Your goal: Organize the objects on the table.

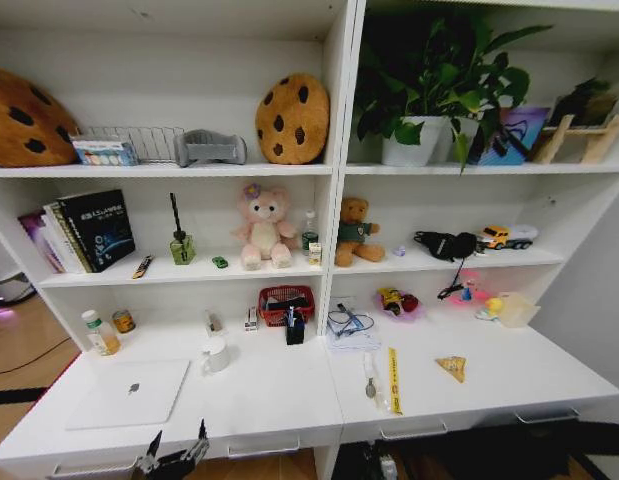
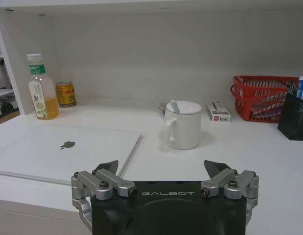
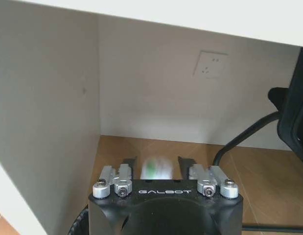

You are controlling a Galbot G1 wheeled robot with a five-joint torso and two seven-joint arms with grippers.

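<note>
Laptop [image 2: 63,152] lies flat on the table [image 1: 279,395], ahead-left of my left gripper [image 2: 163,171], whose jaws stand open and empty at the desk's front edge. Right gripper [image 3: 156,164], likewise open, hangs below the desk.

We note the table [image 1: 289,390] is plain white, and the laptop [image 1: 129,392] on it silver with a dark logo. Behind the laptop stand a bottle [image 2: 42,88] of amber liquid with a green-and-white label and a yellow-and-red can [image 2: 66,94]. Right of the laptop: a white mug [image 2: 182,125], a red basket [image 2: 261,97], a black mesh pen holder [image 2: 294,116].
</note>
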